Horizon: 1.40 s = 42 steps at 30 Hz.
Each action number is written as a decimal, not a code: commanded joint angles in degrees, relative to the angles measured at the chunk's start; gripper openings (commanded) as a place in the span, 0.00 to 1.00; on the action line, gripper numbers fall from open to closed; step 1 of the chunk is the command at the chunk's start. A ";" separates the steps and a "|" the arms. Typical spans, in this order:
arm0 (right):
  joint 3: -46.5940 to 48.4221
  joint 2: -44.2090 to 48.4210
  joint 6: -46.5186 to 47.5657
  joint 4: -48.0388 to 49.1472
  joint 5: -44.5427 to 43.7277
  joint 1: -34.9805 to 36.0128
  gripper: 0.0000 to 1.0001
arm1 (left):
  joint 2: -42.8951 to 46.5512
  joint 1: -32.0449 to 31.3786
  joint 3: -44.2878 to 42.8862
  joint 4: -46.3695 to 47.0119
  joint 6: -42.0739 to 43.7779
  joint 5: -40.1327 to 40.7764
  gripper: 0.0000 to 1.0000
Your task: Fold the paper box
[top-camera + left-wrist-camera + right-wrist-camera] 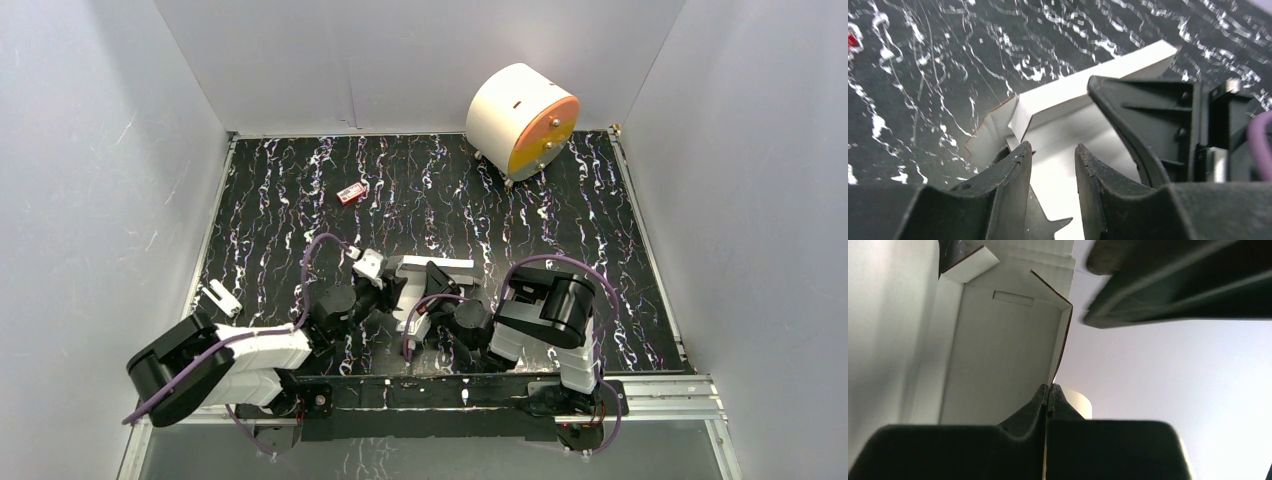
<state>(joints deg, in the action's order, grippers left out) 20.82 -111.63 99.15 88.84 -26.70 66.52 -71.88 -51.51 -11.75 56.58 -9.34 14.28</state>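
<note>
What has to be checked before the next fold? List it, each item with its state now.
1. Right gripper shut on a wall of the box: ok.
2. Left gripper jaws apart, nothing pinched: ok.
3. Box closed up: not ok; a corner flap sticks out loose.
4. Grippers not touching each other: cannot tell; they sit very close together at the box.
5. Cylinder and red item well away from the box: ok.
</note>
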 commanded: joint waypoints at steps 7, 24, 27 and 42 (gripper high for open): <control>-1.00 -1.31 -0.28 4.07 1.25 0.80 0.00 | 10.01 7.91 2.45 1.46 0.50 -0.78 0.37; -0.78 -0.33 -0.03 3.11 2.05 0.80 0.00 | -4.67 28.18 -2.54 4.64 -7.48 -16.89 0.37; -0.63 -0.34 0.05 2.76 2.17 0.80 0.00 | -6.55 28.18 -4.12 4.65 -6.40 -22.67 0.36; -0.19 0.20 -0.11 1.96 2.33 0.80 0.00 | -14.17 28.21 -7.84 4.99 -4.84 -36.52 0.31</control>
<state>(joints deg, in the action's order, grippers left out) 20.82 -111.81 99.26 88.86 -26.52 66.57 -87.05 -23.44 -18.61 59.05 -15.44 -15.42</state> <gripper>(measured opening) 0.053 0.327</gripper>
